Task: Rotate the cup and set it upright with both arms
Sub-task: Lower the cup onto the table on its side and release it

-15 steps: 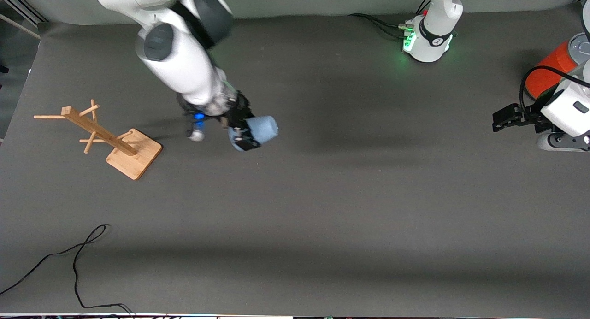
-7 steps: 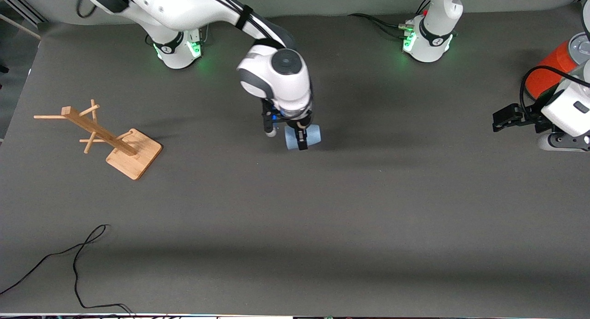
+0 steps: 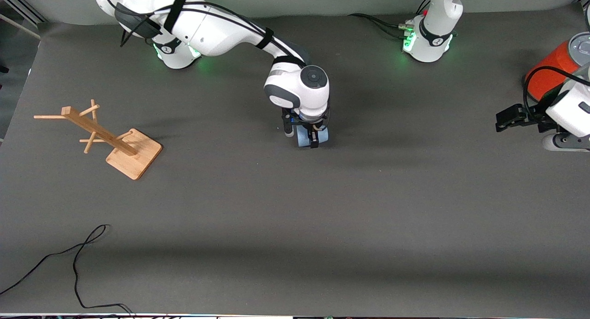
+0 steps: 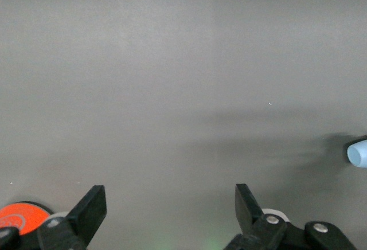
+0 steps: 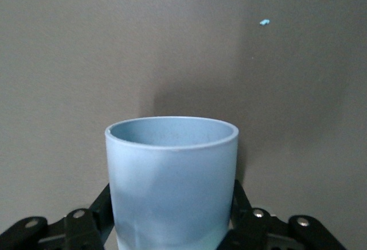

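Note:
The pale-blue cup (image 3: 303, 137) is on its side in my right gripper (image 3: 314, 138), low over the middle of the table; I cannot tell if it touches the mat. In the right wrist view the cup (image 5: 172, 170) fills the space between the black fingers (image 5: 239, 198), which are shut on its sides, with its rim pointing away from the wrist. My left gripper (image 3: 502, 120) hangs open and empty at the left arm's end of the table, beside the orange-red can. In the left wrist view the left gripper (image 4: 169, 197) has its jaws wide apart and the cup (image 4: 358, 153) shows small and distant.
An orange-red can with a grey lid (image 3: 551, 72) stands at the left arm's end of the table; it also shows in the left wrist view (image 4: 20, 218). A wooden mug rack (image 3: 131, 155) stands toward the right arm's end. A black cable (image 3: 76, 263) lies near the front camera.
My right arm has carried the cup from beside the rack toward the table's middle and lowered it, its wrist turning. My left gripper has shifted only slightly.

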